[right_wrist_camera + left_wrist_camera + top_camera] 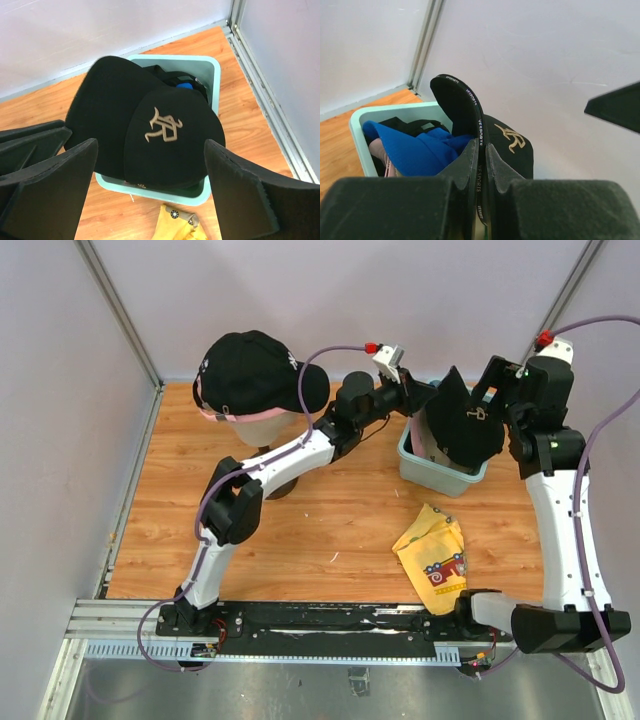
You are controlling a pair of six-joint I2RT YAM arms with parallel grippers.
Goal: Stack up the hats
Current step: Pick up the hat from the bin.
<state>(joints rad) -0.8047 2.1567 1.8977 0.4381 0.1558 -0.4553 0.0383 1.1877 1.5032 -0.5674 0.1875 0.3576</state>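
Note:
A black hat with a gold logo stands on edge over the teal bin, its brim pointing up. My left gripper is shut on that brim, reaching in from the left. My right gripper hangs wide open just above the same hat's crown, touching nothing. A bright blue hat and other dark fabric lie inside the bin beneath it. At the back left, another black hat sits over a pink hat on the mannequin head.
A yellow cloth with red print lies on the wood table in front of the bin. The mannequin's dark stand is beside my left forearm. Walls and metal rails close in the back corners.

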